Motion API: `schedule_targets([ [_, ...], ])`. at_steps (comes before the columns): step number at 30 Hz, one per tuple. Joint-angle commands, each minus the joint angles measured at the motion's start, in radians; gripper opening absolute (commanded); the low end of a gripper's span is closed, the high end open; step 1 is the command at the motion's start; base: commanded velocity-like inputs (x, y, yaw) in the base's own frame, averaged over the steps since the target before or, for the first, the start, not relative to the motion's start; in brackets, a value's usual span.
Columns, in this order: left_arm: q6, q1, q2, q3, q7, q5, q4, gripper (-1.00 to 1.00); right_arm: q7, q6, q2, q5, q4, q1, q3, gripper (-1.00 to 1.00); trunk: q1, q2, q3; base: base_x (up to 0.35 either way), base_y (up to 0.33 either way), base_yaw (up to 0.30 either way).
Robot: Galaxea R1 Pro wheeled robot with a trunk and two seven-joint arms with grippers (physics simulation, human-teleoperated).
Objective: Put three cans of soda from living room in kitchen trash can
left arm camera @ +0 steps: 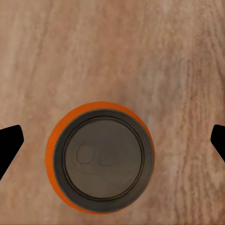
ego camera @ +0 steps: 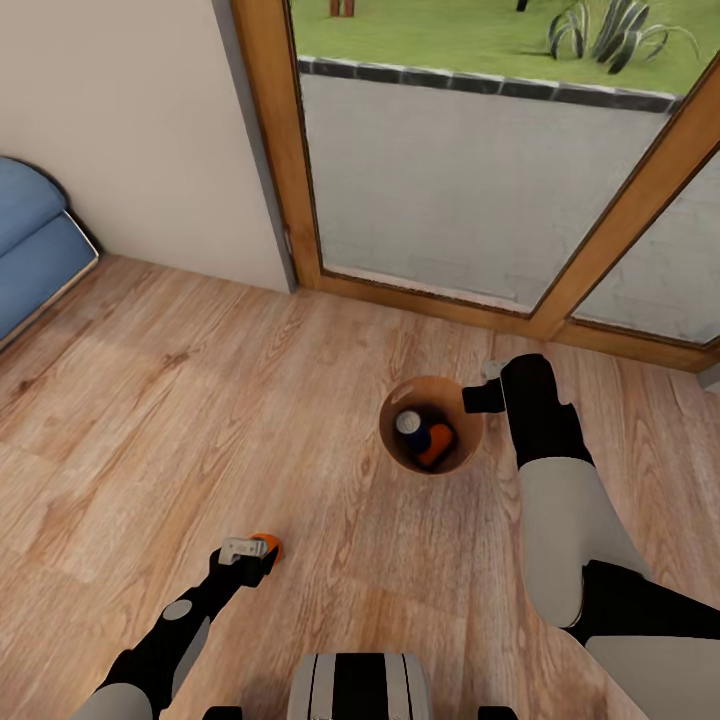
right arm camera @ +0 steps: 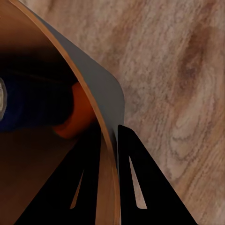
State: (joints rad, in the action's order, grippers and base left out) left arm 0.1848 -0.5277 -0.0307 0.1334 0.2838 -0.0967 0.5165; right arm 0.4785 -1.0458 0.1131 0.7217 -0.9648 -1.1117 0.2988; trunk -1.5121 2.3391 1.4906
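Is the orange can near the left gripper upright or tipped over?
Upright: the left wrist view looks straight down on the orange can, showing its round top, on the wood floor.

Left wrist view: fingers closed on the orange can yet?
No. The left gripper's fingertips sit apart at both edges, clear of the orange can standing on the wood floor.

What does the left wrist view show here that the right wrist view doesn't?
Left wrist view: an orange can standing upright on the floor, seen from above, between the spread fingers of the left pincer.

Right wrist view: the right pincer shut on the rim of the trash can, one finger inside and one outside, with a dark blue can and another orange can lying within.

Both: the wood floor.
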Motion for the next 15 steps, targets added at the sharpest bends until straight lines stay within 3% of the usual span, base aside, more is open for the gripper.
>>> schedule_targets([
  [1, 0.0, 0.0, 0.0, 0.0, 0.0, 0.0, -0.001, 1.0, 0.002, -0.001, 0.0, -0.008, 0.0, 0.0, 0.0, -1.0, -0.004, 0.007, 0.003, 0.0, 0.0, 0.0],
  [9, -0.001, 0.0, -0.001, 0.0, 0.0, 0.001, 0.003, 1.0, 0.002, -0.001, 0.002, -0.008, 0.0, 0.0, -0.001, -1.0, -0.034, 0.063, 0.028, 0.0, 0.0, 0.0],
  [15, -0.001, 0.0, -0.002, 0.001, 0.001, 0.001, 0.004, 1.0, 0.002, -0.001, 0.001, -0.008, -0.001, 0.0, -0.001, -1.0, -0.034, 0.063, 0.028, 0.0, 0.0, 0.0],
])
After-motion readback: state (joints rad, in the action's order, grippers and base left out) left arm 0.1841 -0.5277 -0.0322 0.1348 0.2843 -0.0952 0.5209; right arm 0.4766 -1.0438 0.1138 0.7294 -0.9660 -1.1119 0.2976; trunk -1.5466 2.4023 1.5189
